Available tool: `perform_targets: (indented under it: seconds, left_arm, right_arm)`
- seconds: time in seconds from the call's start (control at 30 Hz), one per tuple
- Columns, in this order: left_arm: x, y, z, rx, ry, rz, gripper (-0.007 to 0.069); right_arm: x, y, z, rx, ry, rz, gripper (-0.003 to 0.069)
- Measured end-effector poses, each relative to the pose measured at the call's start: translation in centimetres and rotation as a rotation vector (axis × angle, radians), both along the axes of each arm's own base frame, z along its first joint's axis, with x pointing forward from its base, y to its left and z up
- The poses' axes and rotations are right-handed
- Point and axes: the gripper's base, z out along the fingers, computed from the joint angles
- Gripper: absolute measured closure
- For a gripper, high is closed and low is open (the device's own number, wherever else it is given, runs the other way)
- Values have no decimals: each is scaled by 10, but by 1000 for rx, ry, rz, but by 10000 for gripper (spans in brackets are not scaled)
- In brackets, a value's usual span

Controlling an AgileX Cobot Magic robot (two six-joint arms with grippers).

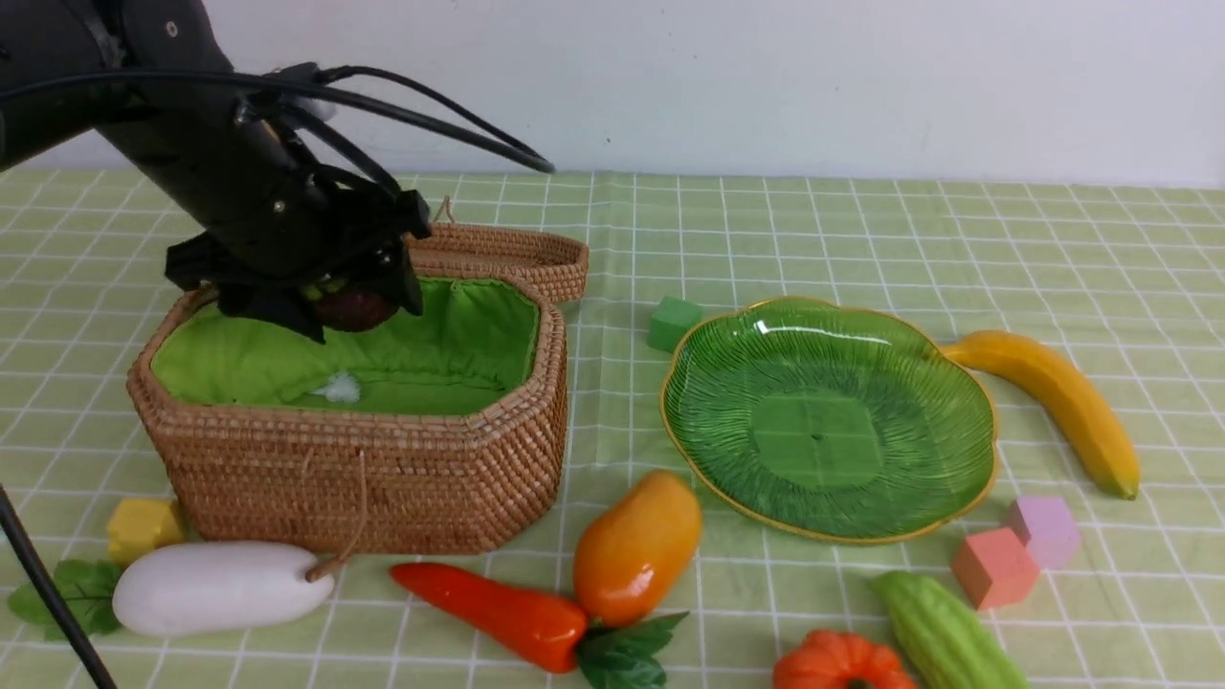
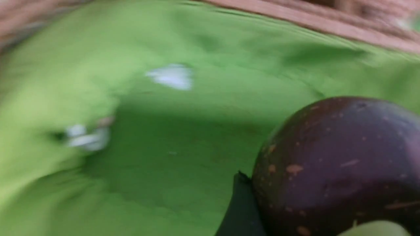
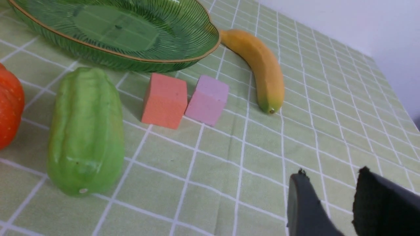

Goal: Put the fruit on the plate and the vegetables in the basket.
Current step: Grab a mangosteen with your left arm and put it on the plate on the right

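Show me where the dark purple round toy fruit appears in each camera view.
Front view: dark purple round mangosteen in the left gripper, above the wicker basket's green cloth lining.
Left wrist view: the fruit close up, beside a black finger, over the same lining.
Right wrist view: not in it.
Shared landmark: the lining's white patch.
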Motion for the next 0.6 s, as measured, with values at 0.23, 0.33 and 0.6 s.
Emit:
perform_targets:
  seconds: [0.23,0.33,0.6]
  left_arm:
    - [-25,-110,24,-37,-98,-308,80]
    - [-30,-174,4,-65,-72,-417,80]
    - [-1,-232,-79,-35,35,-446,80]
  right_arm:
    - [0,0,0,0,0,0,419]
    - [0,0,0,0,0,0,419]
    - [0,0,0,0,0,0,419]
